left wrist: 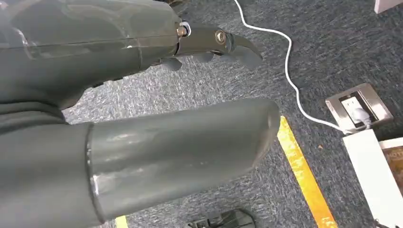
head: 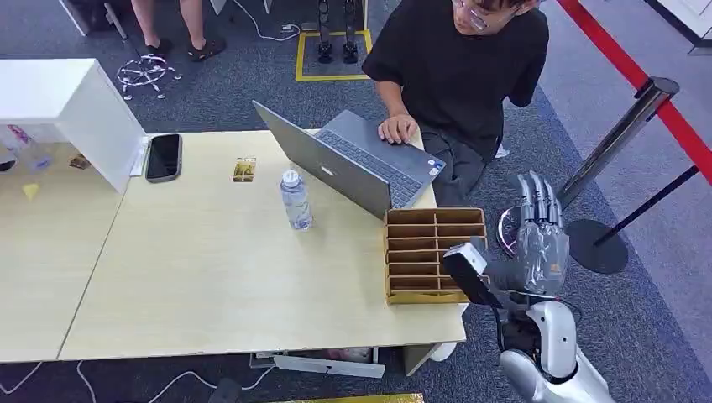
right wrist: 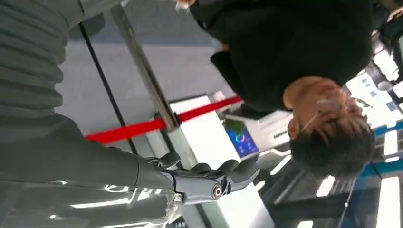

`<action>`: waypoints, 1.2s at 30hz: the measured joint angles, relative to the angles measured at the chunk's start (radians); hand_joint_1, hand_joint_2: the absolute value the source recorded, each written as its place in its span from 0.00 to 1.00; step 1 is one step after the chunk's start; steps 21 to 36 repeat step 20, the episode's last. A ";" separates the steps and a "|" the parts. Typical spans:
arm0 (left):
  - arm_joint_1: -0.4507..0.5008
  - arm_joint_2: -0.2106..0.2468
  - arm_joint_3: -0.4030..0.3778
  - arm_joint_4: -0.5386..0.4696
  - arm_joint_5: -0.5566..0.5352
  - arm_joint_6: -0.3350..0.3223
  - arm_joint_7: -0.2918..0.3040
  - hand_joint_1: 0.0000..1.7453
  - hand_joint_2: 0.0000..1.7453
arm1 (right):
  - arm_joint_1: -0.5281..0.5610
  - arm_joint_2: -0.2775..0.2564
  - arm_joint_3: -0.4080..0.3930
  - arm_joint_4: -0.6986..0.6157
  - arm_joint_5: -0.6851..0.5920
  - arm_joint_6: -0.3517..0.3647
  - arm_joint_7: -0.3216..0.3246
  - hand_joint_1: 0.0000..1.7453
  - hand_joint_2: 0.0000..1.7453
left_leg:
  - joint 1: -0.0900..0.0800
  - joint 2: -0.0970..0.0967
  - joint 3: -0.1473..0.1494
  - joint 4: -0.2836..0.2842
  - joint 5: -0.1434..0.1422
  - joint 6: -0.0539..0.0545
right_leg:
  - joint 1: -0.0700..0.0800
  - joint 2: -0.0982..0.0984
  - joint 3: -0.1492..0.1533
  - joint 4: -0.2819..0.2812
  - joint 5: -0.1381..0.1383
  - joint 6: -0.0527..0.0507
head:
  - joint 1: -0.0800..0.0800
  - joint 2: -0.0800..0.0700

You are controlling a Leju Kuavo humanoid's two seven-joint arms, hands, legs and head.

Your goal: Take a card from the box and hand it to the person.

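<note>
Grey carpet surrounds the wooden table (head: 210, 269) in the head view, where the compartment box (head: 432, 254) stands at the near right corner, just beside the laptop (head: 353, 164). The right hand (head: 537, 239) hovers beside the box, fingers straight and apart, holding nothing. Cards inside cannot be made out; a card is probably light, thin and stiff, best pinched at its upper edge.

From the left wrist, the left hand (left wrist: 142, 95) hangs over the carpet, fingers apart and empty.

From the right wrist, the person (right wrist: 294, 52) appears close.

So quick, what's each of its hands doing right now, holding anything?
Left hand: hangs over the carpet, fingers apart, holding nothing.
Right hand: raised beside the box, fingers straight and apart, holding nothing.
</note>
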 joint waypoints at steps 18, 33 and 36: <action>0.013 0.000 0.001 0.000 0.012 0.014 -0.007 0.00 0.00 | 0.030 0.110 0.090 0.114 -0.288 -0.088 -0.159 0.00 1.00 | 0.000 0.000 0.000 0.000 0.000 0.000 | 0.000 0.000 0.000 0.000 0.000 0.000 | 0.000 0.000; 0.015 0.000 0.001 0.000 0.013 0.015 -0.009 0.00 0.00 | 0.037 0.122 0.090 0.122 -0.297 -0.088 -0.175 0.00 1.00 | 0.000 0.000 0.000 0.000 0.000 0.000 | 0.000 0.000 0.000 0.000 0.000 0.000 | 0.000 0.000; 0.015 0.000 0.001 0.000 0.013 0.015 -0.009 0.00 0.00 | 0.037 0.122 0.090 0.122 -0.297 -0.088 -0.175 0.00 1.00 | 0.000 0.000 0.000 0.000 0.000 0.000 | 0.000 0.000 0.000 0.000 0.000 0.000 | 0.000 0.000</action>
